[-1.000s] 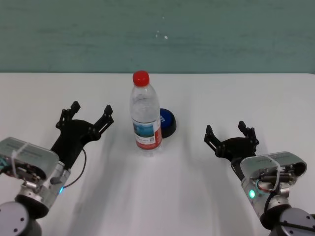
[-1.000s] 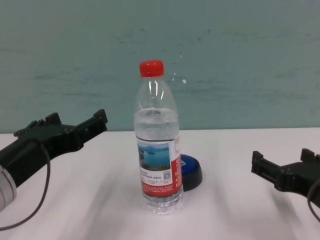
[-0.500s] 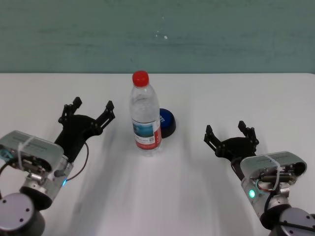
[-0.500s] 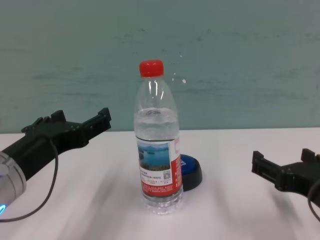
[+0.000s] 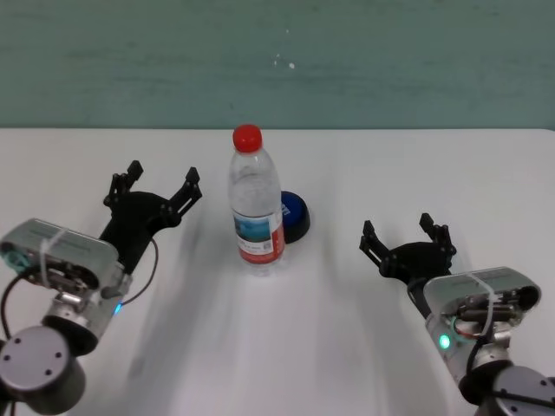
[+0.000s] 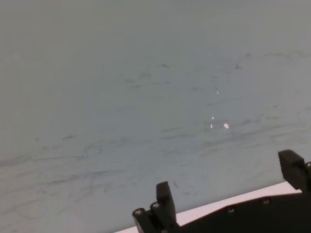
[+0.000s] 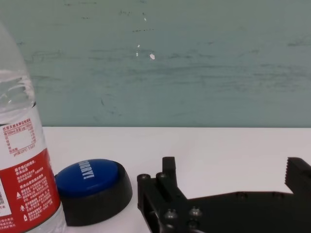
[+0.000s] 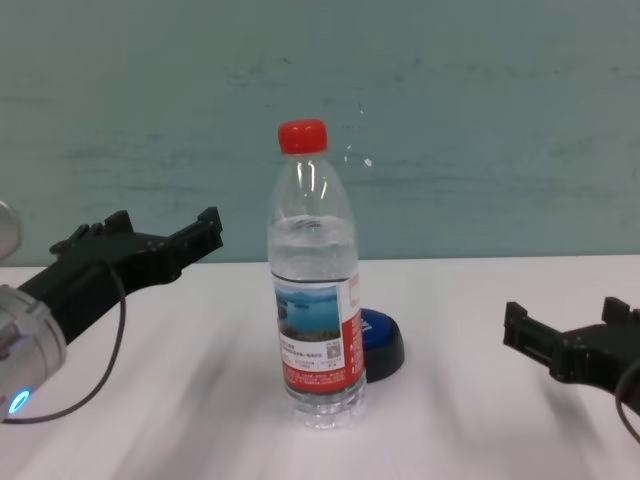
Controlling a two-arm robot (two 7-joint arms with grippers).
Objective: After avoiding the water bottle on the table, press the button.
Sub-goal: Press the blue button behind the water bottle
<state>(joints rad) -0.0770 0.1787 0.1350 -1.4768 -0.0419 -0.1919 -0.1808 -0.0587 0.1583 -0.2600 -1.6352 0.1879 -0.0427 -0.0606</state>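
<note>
Water bottle (image 5: 255, 206) upright mid-table (image 5: 286, 347), button (image 5: 294, 215) touching behind it, toward far edge. Left gripper (image 5: 153, 185) spread, empty, raised leftward. Right gripper (image 5: 406, 237) spread, empty, parked toward right edge. Judgement: swing wide, descend from far side, press dome centre.

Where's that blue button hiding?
The button sits on the table near its middle, right behind the water bottle and peeking out on the robot's right.

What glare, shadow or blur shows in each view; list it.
Head view: soft streaked shadows on the table near the water bottle. Chest view: highlights on the bottle's clear upper body; the left gripper looks slightly soft. Right wrist view: the button is crisp, a sheen on its dome. Left wrist view: small bright specks on the wall.
</note>
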